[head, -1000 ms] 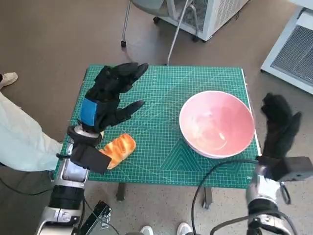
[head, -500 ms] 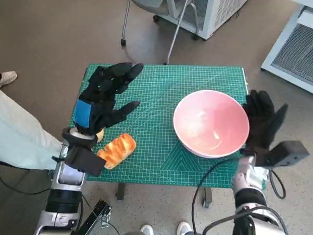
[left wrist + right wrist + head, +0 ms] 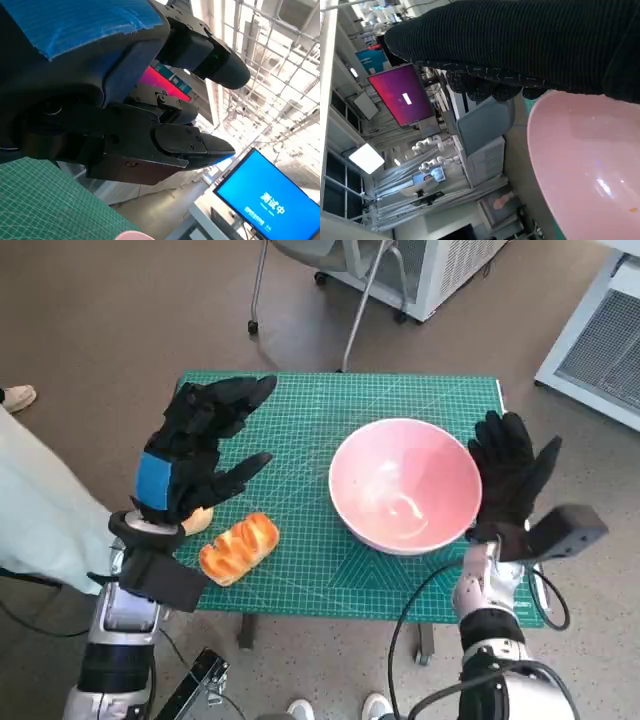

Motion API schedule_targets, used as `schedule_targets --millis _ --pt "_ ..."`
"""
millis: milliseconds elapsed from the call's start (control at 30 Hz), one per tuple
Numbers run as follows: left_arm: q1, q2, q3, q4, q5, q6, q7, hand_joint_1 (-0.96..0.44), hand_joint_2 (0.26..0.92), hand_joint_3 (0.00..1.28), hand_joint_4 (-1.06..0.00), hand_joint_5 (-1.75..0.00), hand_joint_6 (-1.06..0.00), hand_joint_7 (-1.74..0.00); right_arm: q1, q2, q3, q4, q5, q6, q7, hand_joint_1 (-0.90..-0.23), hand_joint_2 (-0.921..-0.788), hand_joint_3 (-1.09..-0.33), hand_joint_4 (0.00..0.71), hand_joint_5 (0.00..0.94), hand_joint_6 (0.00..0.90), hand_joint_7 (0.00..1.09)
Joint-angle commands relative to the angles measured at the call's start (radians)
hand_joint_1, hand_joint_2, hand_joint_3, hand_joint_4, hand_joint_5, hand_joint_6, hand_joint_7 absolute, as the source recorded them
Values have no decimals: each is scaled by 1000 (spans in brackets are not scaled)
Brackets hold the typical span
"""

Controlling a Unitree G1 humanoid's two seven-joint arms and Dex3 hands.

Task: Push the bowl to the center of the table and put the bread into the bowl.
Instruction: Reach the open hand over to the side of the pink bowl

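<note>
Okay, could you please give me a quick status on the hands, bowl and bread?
Right robot hand flat against pink bowl rim. Left robot hand open above mat. Bread on mat, untouched. Nothing between them.

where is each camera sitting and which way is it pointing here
Head view: on the robot's head, looking steeply down at the green mat, bowl and bread; both forearms show, with the left robot hand and right robot hand.
Left wrist view: behind the left robot hand, looking across the room at a blue screen; the taped back and fingers fill it.
Right wrist view: behind the right robot hand, looking over the bowl into the room; the glove spans it.
Shared: head and right wrist views both show the bowl beside the right robot hand.
</note>
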Motion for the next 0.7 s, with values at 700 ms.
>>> schedule_targets --millis 700 --pt "90 1 29 -168 0 121 -5 -129 920 199 -287 -609 -230 -926 -112 93 -20 49 -11 162 -58 -397 -872 -704 397 1 303 731"
